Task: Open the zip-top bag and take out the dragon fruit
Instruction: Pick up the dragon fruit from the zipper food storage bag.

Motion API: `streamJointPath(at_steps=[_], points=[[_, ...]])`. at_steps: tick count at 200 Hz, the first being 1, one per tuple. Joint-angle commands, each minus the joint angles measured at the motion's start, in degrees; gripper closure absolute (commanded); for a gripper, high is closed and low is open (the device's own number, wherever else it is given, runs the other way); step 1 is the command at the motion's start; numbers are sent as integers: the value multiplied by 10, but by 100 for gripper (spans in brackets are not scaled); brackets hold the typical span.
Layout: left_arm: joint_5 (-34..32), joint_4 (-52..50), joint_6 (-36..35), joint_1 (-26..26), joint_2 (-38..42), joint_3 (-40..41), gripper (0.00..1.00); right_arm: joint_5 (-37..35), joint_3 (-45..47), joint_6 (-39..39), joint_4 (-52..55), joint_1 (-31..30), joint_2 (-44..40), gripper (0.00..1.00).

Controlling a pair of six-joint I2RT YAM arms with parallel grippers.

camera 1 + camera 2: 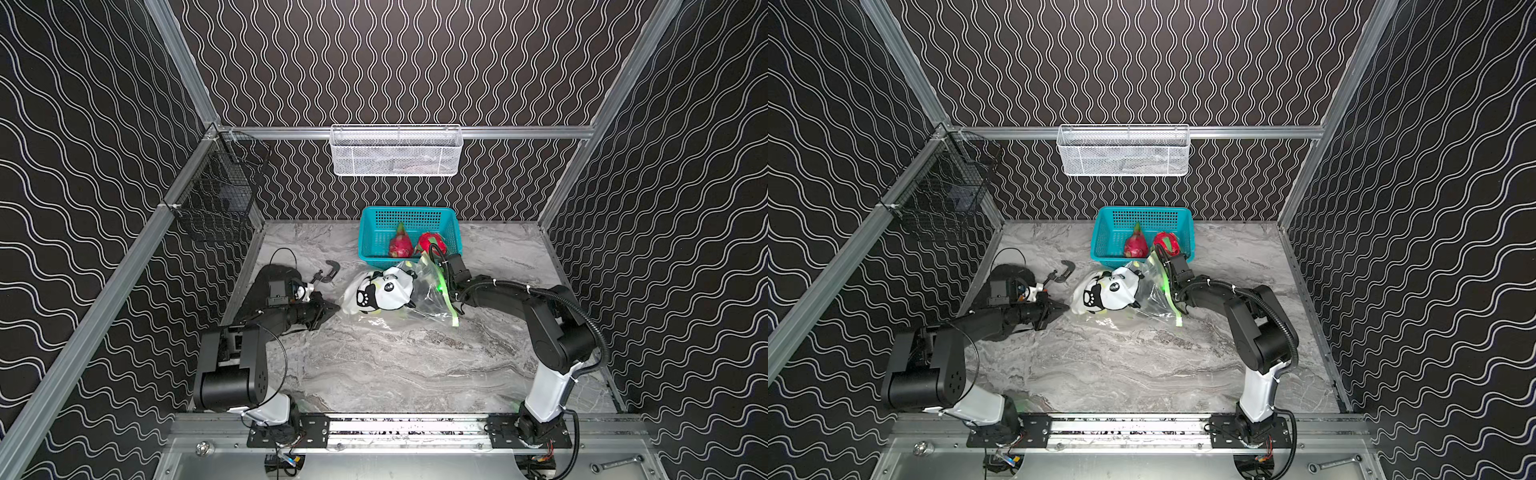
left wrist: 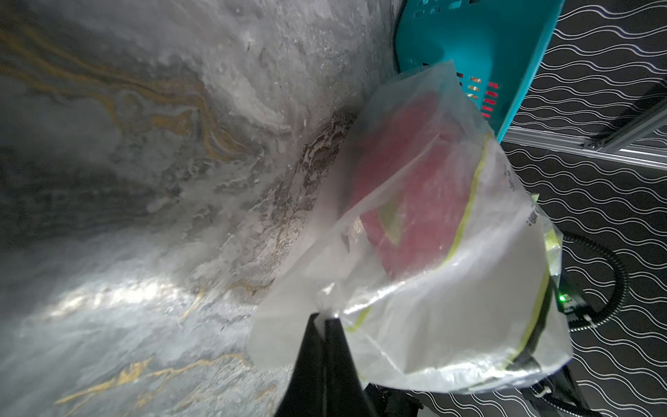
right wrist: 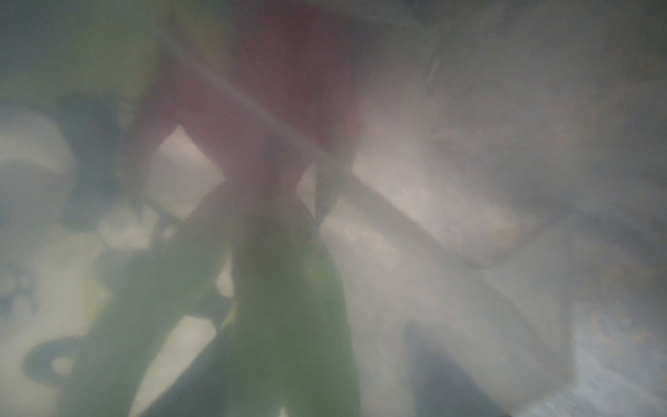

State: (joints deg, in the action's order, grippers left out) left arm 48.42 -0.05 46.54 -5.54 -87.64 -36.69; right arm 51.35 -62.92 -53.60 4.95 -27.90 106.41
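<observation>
The zip-top bag (image 1: 386,291) (image 1: 1113,291) lies crumpled mid-table, panda print up, with its lime-green zip strip toward the right arm. My left gripper (image 1: 334,308) (image 2: 325,317) is shut on the bag's left corner. One dragon fruit (image 2: 408,187) shows red through the plastic. My right gripper (image 1: 422,287) reaches in through the bag's mouth and is only a dark shape behind the film. In the right wrist view the plastic hazes everything: a red dragon fruit (image 3: 270,90) lies ahead, and the jaws are too blurred to read. Two more dragon fruits (image 1: 400,245) (image 1: 432,243) sit in the teal basket (image 1: 374,232).
The teal basket stands just behind the bag, against the back wall. A black clamp-like tool (image 1: 328,270) lies left of the bag, near the left wrist. A white mesh basket (image 1: 395,151) hangs on the back rail and a black wire basket (image 1: 216,195) on the left rail.
</observation>
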Motion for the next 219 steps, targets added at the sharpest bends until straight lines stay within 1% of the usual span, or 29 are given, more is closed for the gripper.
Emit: streamJointPath(at_steps=[1,15,26,37,68,87,101,123,143,150,161,179,219], points=[[15,12,-7,1,-4,-7,100,17,-5,-22,-48,-1,-1,33],[17,16,-5,0,-7,-8,100,21,-13,-18,-46,-1,0,37],[18,19,-2,1,-9,-9,100,26,-15,-17,-45,-1,1,45],[19,22,-1,1,-10,-9,100,29,-16,-19,-50,-1,1,49],[20,19,-1,0,-10,-11,100,49,-9,-40,-88,-4,-1,71],[20,18,-1,1,-10,-14,100,82,-11,-47,-105,-10,-1,71],[20,15,-2,1,-11,-17,100,99,-23,-27,-76,-16,6,70],[23,16,-2,1,-14,-20,100,92,-44,22,2,-18,17,70],[24,14,-5,0,-13,-20,100,81,-45,32,10,-18,20,71],[22,13,-6,1,-12,-20,100,76,-43,28,4,-19,20,74],[21,9,-8,1,-11,-20,100,70,-46,24,2,-19,19,86],[21,5,-11,1,-10,-20,100,63,-55,29,14,-19,17,100],[9,-19,-18,-2,-6,-35,100,40,-78,97,124,-16,-14,100]])
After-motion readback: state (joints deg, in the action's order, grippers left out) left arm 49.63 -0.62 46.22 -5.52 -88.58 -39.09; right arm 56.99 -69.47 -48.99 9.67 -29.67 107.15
